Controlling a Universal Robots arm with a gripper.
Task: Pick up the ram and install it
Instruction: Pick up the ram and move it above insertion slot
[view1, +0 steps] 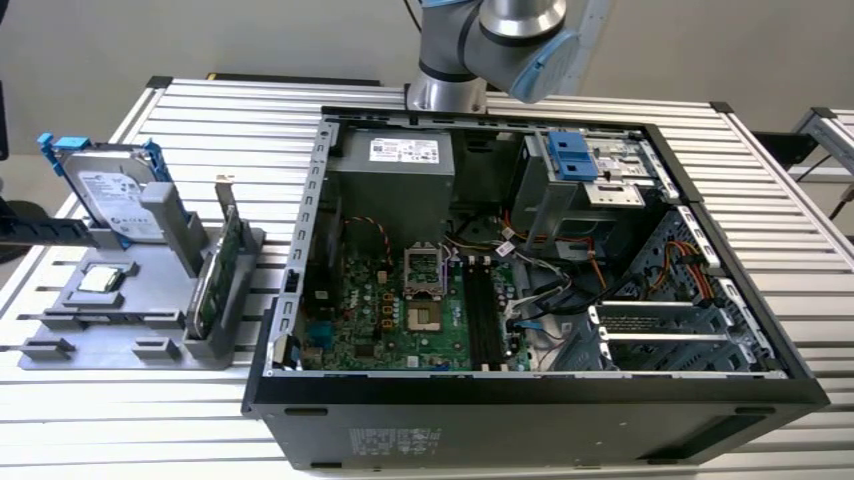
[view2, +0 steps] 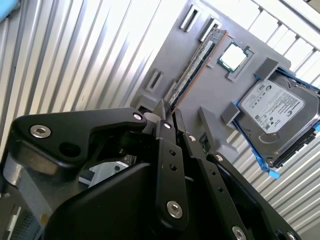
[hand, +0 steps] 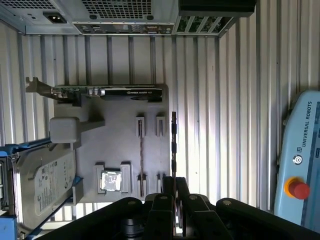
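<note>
Fingers of the gripper, matte black linked bars pointing down, pinch narrowly on one end of the ram, a thin dark stick seen edge-on, held above the grey moulded tray on the ribbed metal table, with the silver-and-blue arm at the exterior view's top centre.

Surface: ribbed silver aluminium slats, spanning the exterior view from upper left to lower right
Neighbouring surface: a second slatted top at the right edge of the exterior view, standing apart from the main one
Wall: plain pale grey along the top of the frame, behind the surface
Light: bright and even. In both wrist views the surface carries white glare along its ridges, darker in the grooves
</note>
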